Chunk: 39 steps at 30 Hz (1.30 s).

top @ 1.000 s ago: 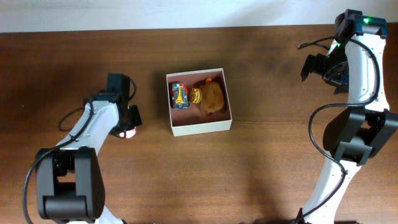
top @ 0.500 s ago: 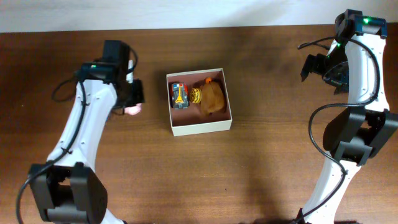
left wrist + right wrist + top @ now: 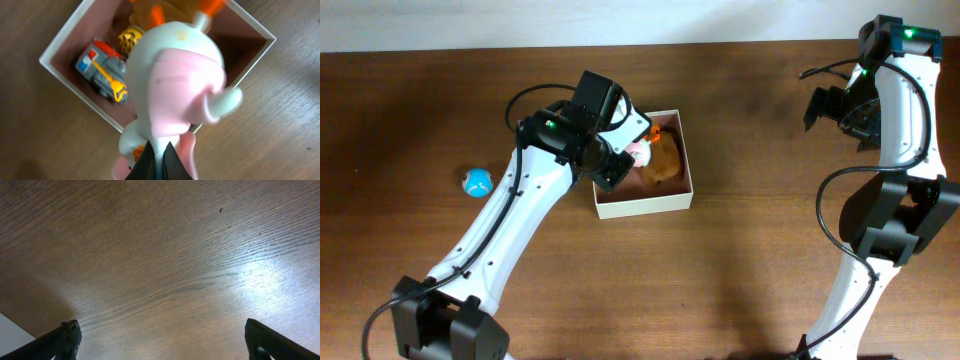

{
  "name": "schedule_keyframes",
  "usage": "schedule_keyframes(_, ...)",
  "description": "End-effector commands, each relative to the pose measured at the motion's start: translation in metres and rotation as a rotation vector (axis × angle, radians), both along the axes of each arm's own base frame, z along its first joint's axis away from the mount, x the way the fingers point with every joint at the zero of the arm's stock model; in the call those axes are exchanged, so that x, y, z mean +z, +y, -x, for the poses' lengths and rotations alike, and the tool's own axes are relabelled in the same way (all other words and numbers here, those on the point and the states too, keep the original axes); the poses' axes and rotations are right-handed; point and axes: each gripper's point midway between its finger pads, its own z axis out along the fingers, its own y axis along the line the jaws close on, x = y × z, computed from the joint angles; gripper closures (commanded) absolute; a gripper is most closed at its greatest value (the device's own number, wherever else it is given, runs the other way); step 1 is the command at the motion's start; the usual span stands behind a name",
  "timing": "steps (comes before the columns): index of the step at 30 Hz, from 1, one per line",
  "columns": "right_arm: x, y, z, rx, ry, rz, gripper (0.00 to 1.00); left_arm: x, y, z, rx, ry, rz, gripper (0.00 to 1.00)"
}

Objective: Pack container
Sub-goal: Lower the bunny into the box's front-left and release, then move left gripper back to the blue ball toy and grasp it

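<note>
**Toy held over the open container**

Container point(image 3: 644, 206) sits on the table point(image 3: 740, 280) near the middle, a little toward the far edge, its cream walls square and its reddish-brown floor showing. The left hand point(image 3: 157, 159) hangs above the box's left half, closed on a pink-and-white toy point(image 3: 175, 95). In the left wrist view its dark fingers point(image 3: 145, 162) pinch the figure from below. That view looks straight down past the toy into the box, and I cannot tell whether the toy touches anything inside.

Three things lie in the box. A toy truck point(image 3: 100, 70), grey with red and yellow parts, lies against the left wall. Beside it is a small yellow striped piece point(image 3: 131, 37). A brown plush point(image 3: 665, 160) fills the right half, with orange bits showing at its far end.

A blue ball point(image 3: 477, 182) rests on the table well to the left of the box.

The right hand point(image 3: 162, 337) is far off at the right edge, its fingers spread wide and holding nothing, with only wood grain beneath it.
</note>
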Motion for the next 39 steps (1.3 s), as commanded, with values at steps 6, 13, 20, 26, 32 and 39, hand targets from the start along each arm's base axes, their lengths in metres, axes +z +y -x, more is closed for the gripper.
schedule_keyframes(6, -0.001, 0.001, 0.000, 0.005, 0.002, -0.002, 0.01, -0.033, -0.018, -0.005, -0.192, 0.057, -0.004, 0.98)
schedule_keyframes(13, -0.001, 0.001, 0.000, 0.005, 0.002, -0.002, 0.01, -0.070, -0.017, -0.003, -0.190, 0.154, -0.038, 0.88)
schedule_keyframes(20, -0.001, 0.001, 0.000, 0.005, 0.002, -0.002, 0.01, -0.080, -0.015, 0.000, -0.177, 0.193, -0.049, 0.00)
schedule_keyframes(26, -0.001, 0.001, 0.000, 0.005, 0.002, -0.002, 0.01, -0.050, -0.016, -0.020, -0.082, 0.121, -0.028, 0.00)
schedule_keyframes(32, -0.001, 0.001, 0.000, 0.005, 0.002, -0.002, 0.01, 0.005, 0.025, -0.062, 0.288, -0.013, 0.019, 0.00)
schedule_keyframes(39, -0.001, 0.001, 0.000, 0.005, 0.002, -0.002, 0.01, 0.008, 0.129, -0.064, 0.797, 0.092, 0.099, 0.00)
